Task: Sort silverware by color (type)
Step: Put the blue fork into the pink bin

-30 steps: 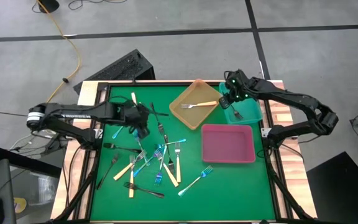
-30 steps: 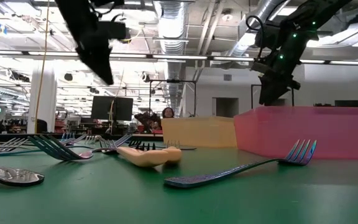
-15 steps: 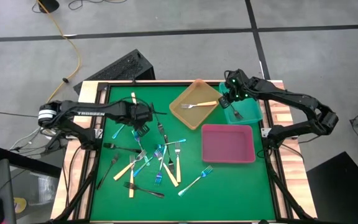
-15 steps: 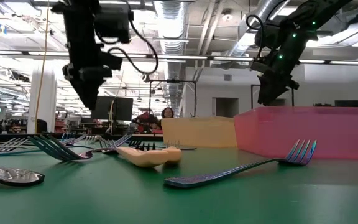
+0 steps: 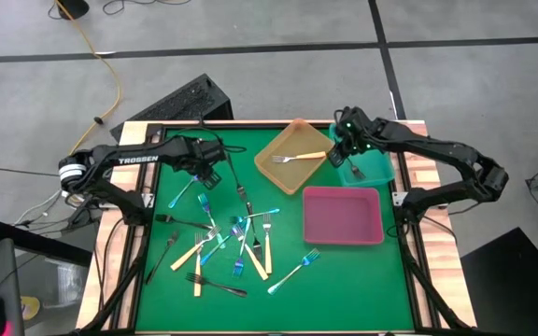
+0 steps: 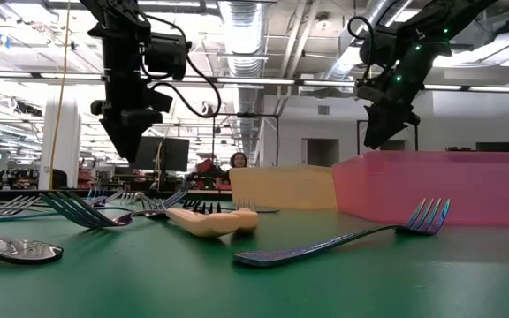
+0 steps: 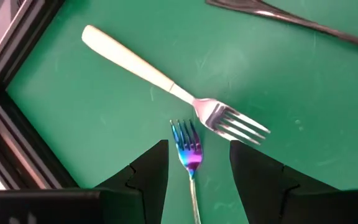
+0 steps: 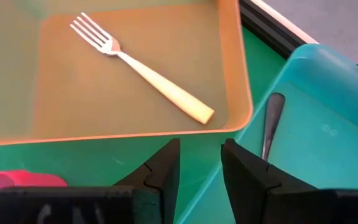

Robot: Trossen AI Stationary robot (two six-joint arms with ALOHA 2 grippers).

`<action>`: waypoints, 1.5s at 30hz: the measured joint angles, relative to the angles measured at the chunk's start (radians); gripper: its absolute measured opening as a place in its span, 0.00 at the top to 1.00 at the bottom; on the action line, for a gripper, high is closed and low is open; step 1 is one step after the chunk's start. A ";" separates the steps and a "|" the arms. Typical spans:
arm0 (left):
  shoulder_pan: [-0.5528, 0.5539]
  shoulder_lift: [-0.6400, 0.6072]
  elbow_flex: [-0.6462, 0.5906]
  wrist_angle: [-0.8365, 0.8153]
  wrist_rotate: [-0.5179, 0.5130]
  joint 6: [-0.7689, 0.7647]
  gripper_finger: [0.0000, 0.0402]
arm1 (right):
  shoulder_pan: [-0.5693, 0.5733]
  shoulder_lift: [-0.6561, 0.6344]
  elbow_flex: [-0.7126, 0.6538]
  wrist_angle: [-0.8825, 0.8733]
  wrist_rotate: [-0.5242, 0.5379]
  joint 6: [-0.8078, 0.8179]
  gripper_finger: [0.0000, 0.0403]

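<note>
While hovering over the worktop's [image 5: 344,271] rear-left area, my left pincer [image 7: 192,163] is standing spread astride an iridescent blue fork [image 7: 189,155], its long axis running straight between the fingers; my right pincer [image 8: 199,163], spread, is waiting over the trays.

Both arms are dark, near-black, jointed links. The left arm [image 5: 134,161] has white "TROSSEN" lettering along its forearm and a pale silver-white collar at the shoulder-end joint. The right arm [image 5: 437,149] shows small green indicator lights near the wrist. A black cable loops loose off the left wrist housing. The left gripper [image 7: 193,168] and right gripper [image 8: 199,163] each end in two matte-black, flat-faced, angular fingers.
</note>
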 joint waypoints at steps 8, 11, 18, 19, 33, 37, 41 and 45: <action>0.053 -0.002 -0.137 0.123 0.118 0.061 0.61 | 0.033 0.000 0.000 0.001 0.000 -0.002 0.64; 0.060 -0.002 -0.197 0.130 0.104 0.056 0.61 | 0.032 0.000 0.000 0.001 0.001 -0.002 0.64; 0.058 -0.008 -0.256 0.129 0.088 0.023 0.61 | 0.032 0.000 0.000 0.014 0.003 0.001 0.64; 0.058 -0.008 -0.262 0.135 0.106 0.032 0.61 | 0.032 0.000 0.000 0.020 0.003 0.001 0.64; 0.118 -0.012 -0.327 0.204 0.272 0.077 0.78 | 0.032 0.000 0.000 0.049 0.003 0.001 0.64; 0.136 -0.011 -0.327 0.206 0.282 0.079 0.97 | 0.032 0.000 0.000 0.049 0.003 0.002 0.64; 0.150 -0.011 -0.327 0.207 0.273 0.085 0.99 | 0.032 0.000 0.000 0.049 0.002 0.002 0.64; 0.150 -0.010 -0.324 0.211 0.260 0.077 1.00 | 0.032 0.000 0.000 0.050 0.002 0.002 0.64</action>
